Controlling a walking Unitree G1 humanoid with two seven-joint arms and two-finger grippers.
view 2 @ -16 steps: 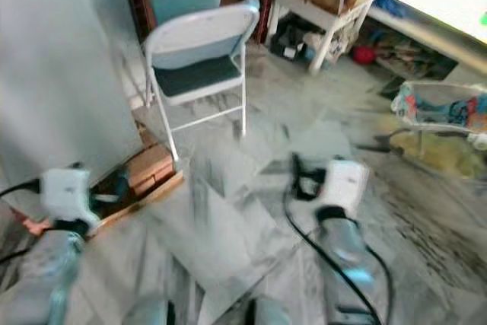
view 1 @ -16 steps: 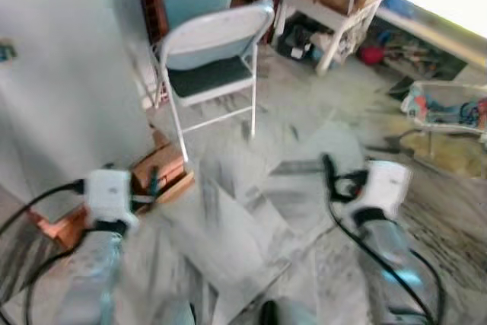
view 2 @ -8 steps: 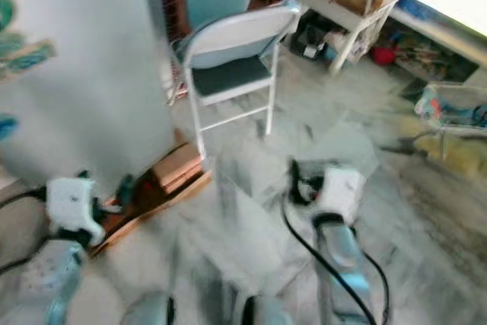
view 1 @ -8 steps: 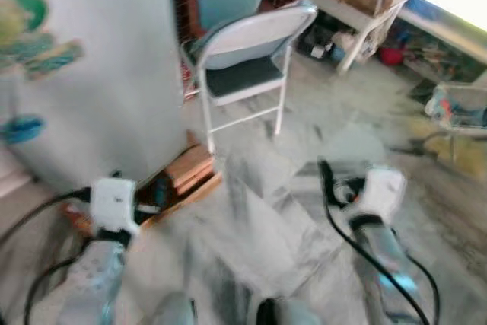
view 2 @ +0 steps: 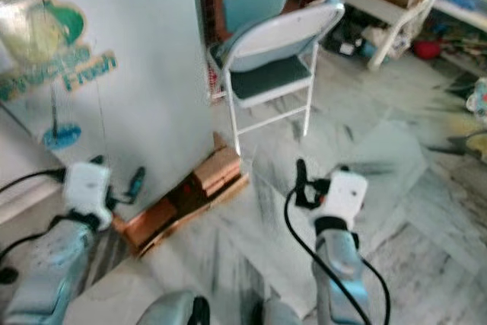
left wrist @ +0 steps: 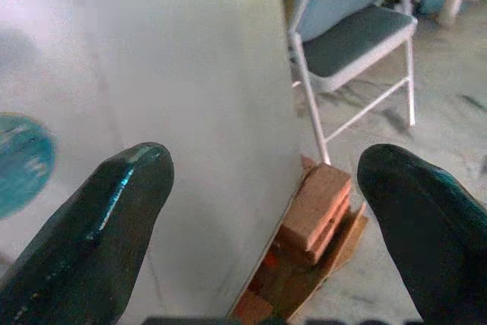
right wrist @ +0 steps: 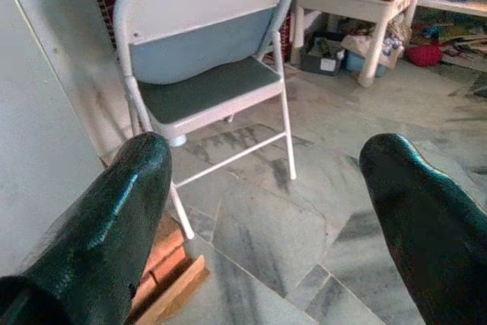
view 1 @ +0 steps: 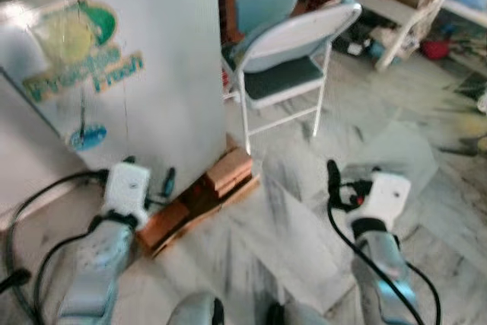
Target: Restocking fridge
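Observation:
The white fridge (view 1: 144,89) stands at the left with its door closed and a green "Fresh" sticker (view 1: 76,58) on it. It rests on red bricks and a wooden board (view 1: 202,199). My left gripper (view 1: 152,174) is held low in front of the fridge's lower corner, apart from it. Its fingers (left wrist: 106,226) stand wide open with nothing between them. My right gripper (view 1: 351,176) hovers over the marble floor to the right, also open and holding nothing, its fingers (right wrist: 114,218) framing the chair.
A white folding chair (view 1: 293,55) with a dark seat stands just right of the fridge. A white table (view 1: 396,5) with boxes and clutter sits at the back right. Black cables trail from both wrists. Grey marble floor (view 1: 304,218) lies ahead.
The camera has swung left, bringing the fridge front and its sticker into view and shifting the chair right. Both arms keep the same pose, grippers still open.

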